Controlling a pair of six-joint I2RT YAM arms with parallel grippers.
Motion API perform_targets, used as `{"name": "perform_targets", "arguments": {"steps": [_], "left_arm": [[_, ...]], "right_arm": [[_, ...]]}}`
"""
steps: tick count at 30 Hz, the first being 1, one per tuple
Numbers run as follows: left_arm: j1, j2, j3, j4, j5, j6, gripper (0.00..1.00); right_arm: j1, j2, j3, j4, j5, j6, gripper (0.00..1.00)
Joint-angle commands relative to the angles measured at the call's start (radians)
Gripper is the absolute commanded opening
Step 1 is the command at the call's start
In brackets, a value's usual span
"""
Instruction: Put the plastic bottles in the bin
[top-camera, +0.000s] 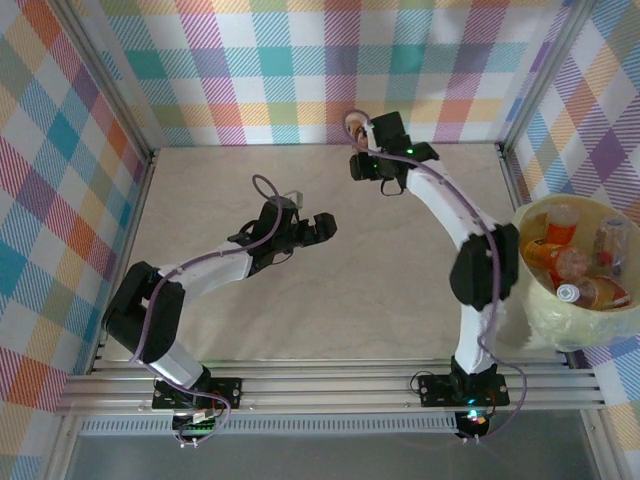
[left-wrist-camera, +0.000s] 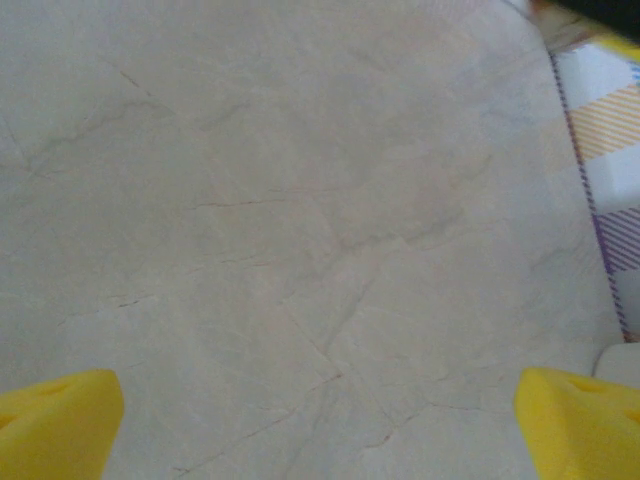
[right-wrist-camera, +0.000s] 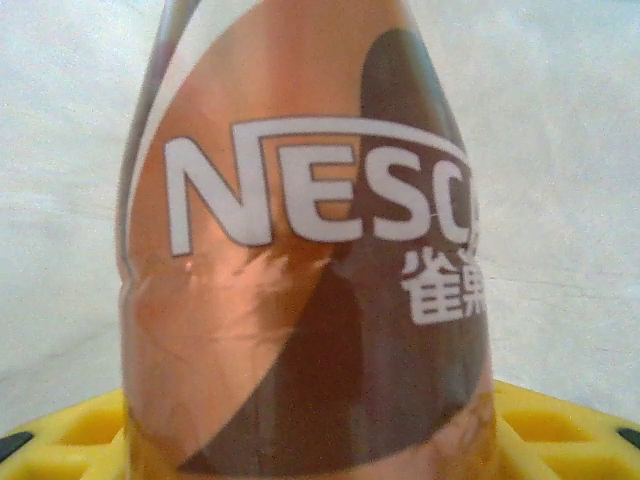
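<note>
A brown and orange plastic bottle (right-wrist-camera: 300, 250) with a white-lettered label stands between the yellow fingers (right-wrist-camera: 70, 430) of my right gripper (right-wrist-camera: 310, 440), which is shut on its lower body. From above, that bottle (top-camera: 352, 123) and the right gripper (top-camera: 358, 142) are at the back wall, right of centre. The bin (top-camera: 540, 305), a pale cream tub, sits at the right edge of the table with several bottles (top-camera: 570, 255) inside. My left gripper (top-camera: 322, 228) hovers open over the middle of the table, with bare tabletop between its yellow fingertips (left-wrist-camera: 60, 425).
Checked cloth walls (top-camera: 300, 60) enclose the table on three sides. The marbled tabletop (top-camera: 350, 290) stretches between the arms. A metal rail (top-camera: 330, 385) runs along the near edge by the arm bases.
</note>
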Motion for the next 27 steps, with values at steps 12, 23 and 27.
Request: {"name": "perform_targets", "arguments": {"steps": [12,23,27], "left_arm": [[-0.020,-0.124,-0.042,0.327,0.354,0.000,1.00],[-0.068,-0.138,-0.015,0.377,0.424,-0.006,1.00],[-0.072,-0.140,-0.018,0.377,0.412,-0.024,1.00]], "right_arm": [[-0.100,-0.663,-0.059,-0.556,0.042,-0.103,0.46],[-0.176,-0.782,0.153,-1.105,0.317,0.018,0.54],[-0.225,-0.798,0.098,-1.151,0.409,0.085,0.54]]}}
